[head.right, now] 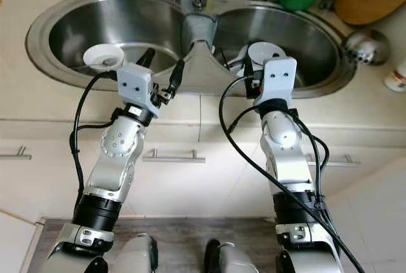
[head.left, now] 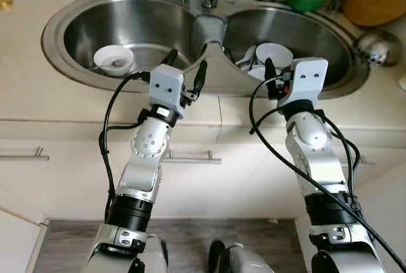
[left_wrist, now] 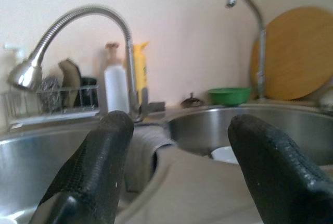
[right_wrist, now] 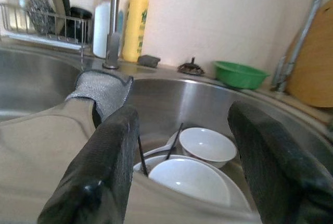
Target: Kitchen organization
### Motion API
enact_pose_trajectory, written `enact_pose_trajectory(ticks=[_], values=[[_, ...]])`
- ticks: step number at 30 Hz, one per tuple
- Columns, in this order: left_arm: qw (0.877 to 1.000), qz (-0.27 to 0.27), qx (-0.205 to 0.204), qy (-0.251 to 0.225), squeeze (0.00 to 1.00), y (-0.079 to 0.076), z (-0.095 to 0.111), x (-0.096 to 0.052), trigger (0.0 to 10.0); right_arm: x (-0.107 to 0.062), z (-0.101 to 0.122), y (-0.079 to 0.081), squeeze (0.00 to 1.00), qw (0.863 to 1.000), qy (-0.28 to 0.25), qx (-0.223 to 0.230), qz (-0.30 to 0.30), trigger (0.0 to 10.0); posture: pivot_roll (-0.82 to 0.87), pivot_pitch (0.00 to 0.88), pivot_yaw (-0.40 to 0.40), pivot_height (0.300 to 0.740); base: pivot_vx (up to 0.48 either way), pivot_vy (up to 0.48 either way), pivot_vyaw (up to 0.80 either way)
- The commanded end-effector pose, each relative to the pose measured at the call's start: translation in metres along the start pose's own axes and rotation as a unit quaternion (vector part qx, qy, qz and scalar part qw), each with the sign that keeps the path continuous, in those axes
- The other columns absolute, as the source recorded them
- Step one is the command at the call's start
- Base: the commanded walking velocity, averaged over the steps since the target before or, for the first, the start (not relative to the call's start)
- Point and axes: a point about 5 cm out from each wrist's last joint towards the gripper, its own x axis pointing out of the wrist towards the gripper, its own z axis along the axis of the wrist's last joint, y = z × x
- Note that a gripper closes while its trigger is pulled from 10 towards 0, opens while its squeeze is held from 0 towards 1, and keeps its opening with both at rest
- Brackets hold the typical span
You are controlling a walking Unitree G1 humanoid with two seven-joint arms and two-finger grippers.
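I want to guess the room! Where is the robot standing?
Most likely a home kitchen. It faces a double steel sink with white bowls inside, a tap over it, and a yellow soap bottle behind.

A home kitchen: a double steel sink (head.left: pixel 76 16), tap (left_wrist: pixel 78 31), dirty bowls (right_wrist: pixel 208 146), dish soap (right_wrist: pixel 136 21).

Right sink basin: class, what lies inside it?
Inside the right sink basin are stacked white bowls with thin dark sticks, likely chopsticks, poking out. Whatever lies beneath the bowls is covered.
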Motion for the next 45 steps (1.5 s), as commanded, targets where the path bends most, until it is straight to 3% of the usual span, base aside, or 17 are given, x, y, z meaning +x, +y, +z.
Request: enact_pose_trajectory(ticks=[1, 13, 15, 45], values=[[1.000, -0.010, -0.004, -0.007, 0.00, -0.0054, 0.0028, 0.0018, 10.0, -0.0005, 0.0009, -0.0048, 0.00, 1.000, 0.000, -0.011, -0.008, 10.0, 0.02, 0.000, -0.096, 0.740, 0.000, 0.000, 0.00], [1.000, -0.011, -0.003, -0.008, 0.00, -0.0057, 0.0029, 0.0019, 10.0, -0.0008, -0.0003, -0.0046, 0.00, 1.000, 0.001, -0.011, -0.009, 10.0, 0.02, 0.000, -0.096, 0.740, 0.000, 0.000, 0.00], [1.000, -0.009, -0.004, -0.007, 0.00, -0.0056, 0.0024, 0.0015, 10.0, -0.0006, -0.0020, -0.0047, 0.00, 1.000, 0.007, 0.004, -0.011, 10.0, 0.02, 0.000, -0.096, 0.740, 0.000, 0.000, -0.80], [1.000, -0.007, 0.000, -0.019, 0.00, -0.0038, 0.0058, 0.0020, 10.0, -0.0044, 0.0029, -0.0059, 0.00, 1.000, -0.023, -0.006, -0.018, 10.0, 0.02, 0.000, -0.097, 0.740, 0.000, 0.000, -0.80]])
